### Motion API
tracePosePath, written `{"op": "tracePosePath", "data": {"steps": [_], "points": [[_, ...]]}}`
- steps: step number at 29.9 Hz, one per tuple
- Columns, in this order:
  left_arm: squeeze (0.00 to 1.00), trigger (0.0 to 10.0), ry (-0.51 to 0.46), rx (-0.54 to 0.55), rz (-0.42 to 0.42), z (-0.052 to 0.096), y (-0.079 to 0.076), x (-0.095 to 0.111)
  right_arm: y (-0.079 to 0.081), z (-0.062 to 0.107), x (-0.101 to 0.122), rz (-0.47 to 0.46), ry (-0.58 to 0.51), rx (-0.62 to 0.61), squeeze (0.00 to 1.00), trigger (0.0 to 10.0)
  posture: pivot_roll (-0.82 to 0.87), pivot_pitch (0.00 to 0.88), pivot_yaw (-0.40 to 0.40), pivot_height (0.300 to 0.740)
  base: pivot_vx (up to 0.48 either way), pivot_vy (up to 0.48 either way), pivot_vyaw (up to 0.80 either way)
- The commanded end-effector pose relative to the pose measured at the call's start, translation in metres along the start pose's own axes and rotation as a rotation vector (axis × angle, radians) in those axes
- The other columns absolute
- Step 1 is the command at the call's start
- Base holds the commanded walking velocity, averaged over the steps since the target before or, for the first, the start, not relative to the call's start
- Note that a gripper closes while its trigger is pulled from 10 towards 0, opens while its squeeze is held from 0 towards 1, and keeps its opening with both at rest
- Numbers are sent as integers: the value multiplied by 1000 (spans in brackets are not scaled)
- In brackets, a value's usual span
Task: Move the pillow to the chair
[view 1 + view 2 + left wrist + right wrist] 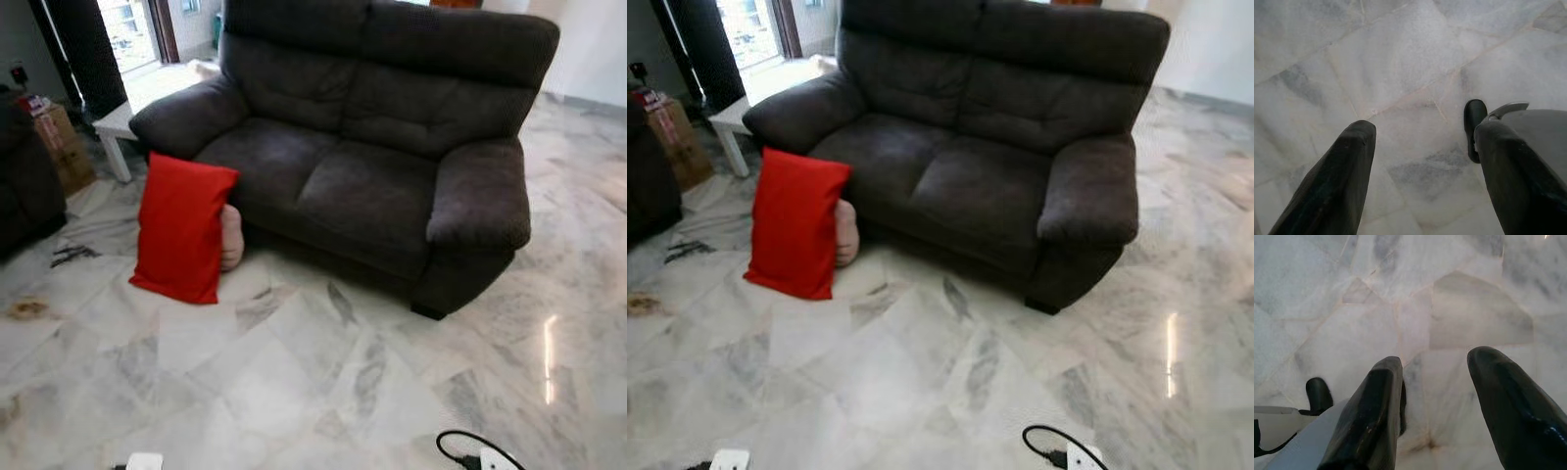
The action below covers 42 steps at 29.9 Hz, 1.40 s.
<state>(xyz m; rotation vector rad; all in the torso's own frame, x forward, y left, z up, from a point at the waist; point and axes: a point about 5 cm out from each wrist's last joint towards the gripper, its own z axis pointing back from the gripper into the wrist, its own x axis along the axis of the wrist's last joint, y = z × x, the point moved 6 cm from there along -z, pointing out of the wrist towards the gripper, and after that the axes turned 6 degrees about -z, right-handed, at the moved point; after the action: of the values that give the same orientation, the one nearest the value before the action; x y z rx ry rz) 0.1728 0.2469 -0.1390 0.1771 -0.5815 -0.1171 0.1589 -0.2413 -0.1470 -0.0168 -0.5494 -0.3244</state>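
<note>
A red pillow point(183, 227) stands upright on the marble floor, leaning against the front left corner of a dark grey two-seat sofa point(372, 147). Behind it a pale pink cushion point(231, 238) pokes out. Both arms hang down over the floor. In the left wrist view my left gripper point(1422, 142) is open, with nothing between its fingers. My right gripper point(1437, 367) is open in the right wrist view, pointing at bare marble.
A white low table point(116, 132) and a cardboard box point(61, 147) stand at the back left, beside another dark seat point(24, 186). A black cable and white part are on my own arm. Open marble floor stretches in front of the sofa.
</note>
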Motion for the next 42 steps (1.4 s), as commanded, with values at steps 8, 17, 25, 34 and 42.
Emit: {"op": "tracePosePath", "data": {"steps": [8,17,25,34,42], "points": [[0,10000,19,2,44,1,-1,-6,-3,1,-4,33,18,-5,0,10000,-5,0,-27,740,0,0,471],[0,10000,18,8,51,1,0,-6,-3,1,-4,10,18,1,0,10000,-6,0,-29,740,56,0,0],[0,10000,15,6,54,1,0,-6,-1,1,-4,16,22,10,0,10000,-6,0,-29,740,252,0,0],[0,10000,18,6,61,1,-1,-7,0,1,-4,53,24,21,0,10000,-5,0,-31,740,272,0,444],[0,10000,17,2,67,1,-4,-6,0,1,-3,46,21,26,0,10000,-11,0,-36,740,284,0,0]]}}
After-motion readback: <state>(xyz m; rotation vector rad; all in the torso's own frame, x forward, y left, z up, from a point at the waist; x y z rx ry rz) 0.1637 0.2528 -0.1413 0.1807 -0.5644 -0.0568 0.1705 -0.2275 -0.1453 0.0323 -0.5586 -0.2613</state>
